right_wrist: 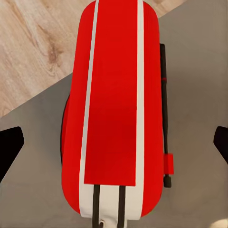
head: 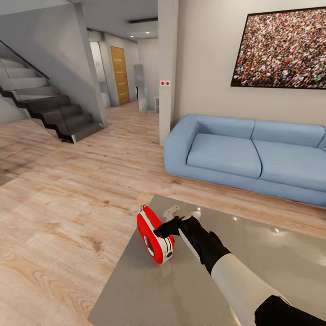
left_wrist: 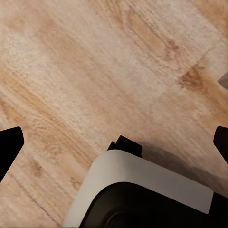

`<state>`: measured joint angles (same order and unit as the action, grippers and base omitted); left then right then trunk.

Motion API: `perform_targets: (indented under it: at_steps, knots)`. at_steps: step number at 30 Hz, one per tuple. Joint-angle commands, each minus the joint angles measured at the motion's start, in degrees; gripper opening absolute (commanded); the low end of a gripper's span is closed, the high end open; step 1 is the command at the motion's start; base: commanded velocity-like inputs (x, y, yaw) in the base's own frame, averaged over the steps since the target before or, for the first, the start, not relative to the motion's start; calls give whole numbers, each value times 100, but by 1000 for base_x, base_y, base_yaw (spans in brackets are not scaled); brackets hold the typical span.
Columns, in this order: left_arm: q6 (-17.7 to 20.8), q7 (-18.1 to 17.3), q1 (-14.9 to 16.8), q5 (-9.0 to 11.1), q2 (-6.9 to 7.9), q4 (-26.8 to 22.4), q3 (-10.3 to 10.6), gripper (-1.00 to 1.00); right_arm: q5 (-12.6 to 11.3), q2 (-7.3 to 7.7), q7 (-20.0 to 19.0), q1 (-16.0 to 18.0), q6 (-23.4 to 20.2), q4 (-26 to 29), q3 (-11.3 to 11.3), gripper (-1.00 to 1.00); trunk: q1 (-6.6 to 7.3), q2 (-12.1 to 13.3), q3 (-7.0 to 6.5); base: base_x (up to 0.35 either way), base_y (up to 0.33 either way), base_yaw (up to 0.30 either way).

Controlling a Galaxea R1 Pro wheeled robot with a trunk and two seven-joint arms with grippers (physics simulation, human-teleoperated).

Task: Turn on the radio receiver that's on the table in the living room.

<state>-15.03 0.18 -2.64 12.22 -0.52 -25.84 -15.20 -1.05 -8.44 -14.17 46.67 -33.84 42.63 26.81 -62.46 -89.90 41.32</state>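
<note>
The red radio receiver (head: 154,235) with white trim stands upright near the left corner of the glossy grey table (head: 253,262) in the living room. My right gripper (head: 174,233) reaches over the radio's top from the right, its dark fingers touching or almost touching the body. In the right wrist view the radio (right_wrist: 114,95) lies between the two spread black fingertips (right_wrist: 10,147), so this gripper is open, with the thin handle along one side. My left gripper (left_wrist: 114,142) hangs open over the wood floor (left_wrist: 95,61), holding nothing.
A blue sofa (head: 253,154) runs behind the table under a crowd picture (head: 283,50). A small grey object (head: 171,211) lies on the table just behind the radio. Dark stairs (head: 45,108) rise at the far left. My white and black body (left_wrist: 142,190) shows below the left gripper.
</note>
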Motion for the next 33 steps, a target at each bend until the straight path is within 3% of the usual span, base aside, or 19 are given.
perform_targets:
  at_steps: [1,33]
  knots:
    - [0,0,0,0,0,0,0,100,0,0,1,0,0,0,0,100,0,0,9,0,0,0]
    - [0,8,0,-15,-1,0,0,100,0,0,0,0,0,0,0,100,0,0,223,0,0,0]
